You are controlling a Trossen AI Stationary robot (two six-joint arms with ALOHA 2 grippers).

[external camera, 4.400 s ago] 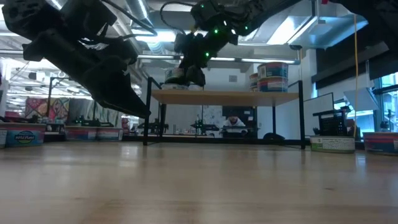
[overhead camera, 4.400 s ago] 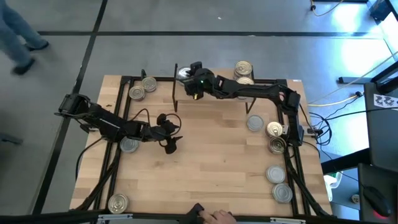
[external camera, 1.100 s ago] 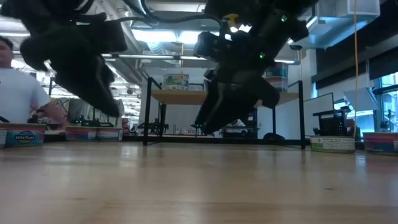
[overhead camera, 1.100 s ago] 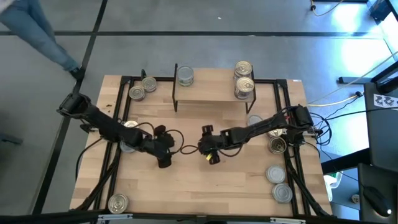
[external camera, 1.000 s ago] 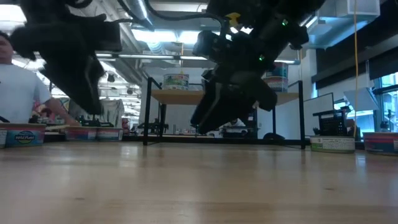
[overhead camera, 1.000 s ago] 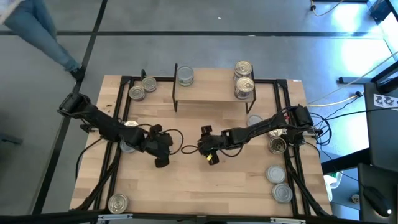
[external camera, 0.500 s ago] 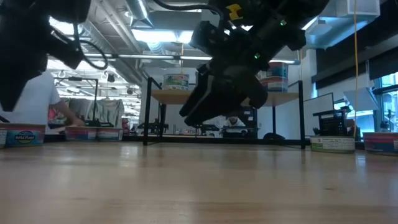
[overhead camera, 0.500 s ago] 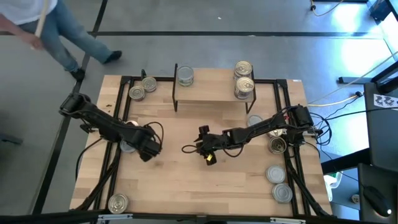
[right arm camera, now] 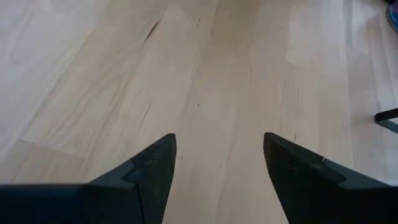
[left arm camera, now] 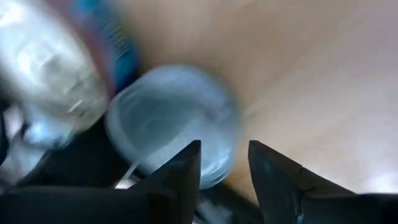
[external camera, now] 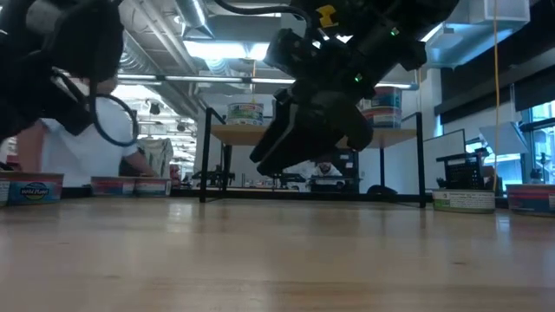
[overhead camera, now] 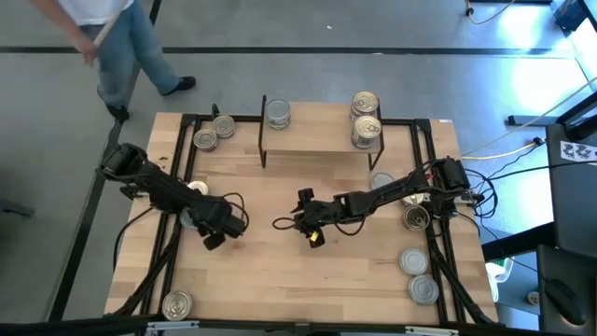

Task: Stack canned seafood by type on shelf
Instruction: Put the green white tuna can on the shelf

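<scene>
The shelf (overhead camera: pixel 322 140) stands at the table's far middle. It bears one silver-topped can (overhead camera: pixel 278 114) at its left end and two stacks of cans (overhead camera: pixel 366 117) at its right end. My left gripper (overhead camera: pixel 211 235) is open above the table's left part. Its fingers (left arm camera: pixel 186 168) point at a silver-topped can (left arm camera: pixel 171 130) lying on the table (overhead camera: pixel 191 218), without touching it. My right gripper (overhead camera: pixel 308 219) is open and empty over bare wood near the table's middle; it also shows in its wrist view (right arm camera: pixel 219 140) and in the low view (external camera: pixel 269 160).
Two cans (overhead camera: pixel 215 133) stand at the far left, one (overhead camera: pixel 177 303) at the near left corner, and several (overhead camera: pixel 415 233) along the right edge. A gold-topped can (overhead camera: pixel 195 187) sits beside the left arm. A person (overhead camera: pixel 112 37) walks beyond the far left corner. Bare wood lies in the middle.
My left gripper has drawn back from the table's middle toward its left edge and has turned toward the silver-topped can there. My right gripper has moved down from over the shelf toward the table's middle and then kept still. The person has walked along the table's far left side.
</scene>
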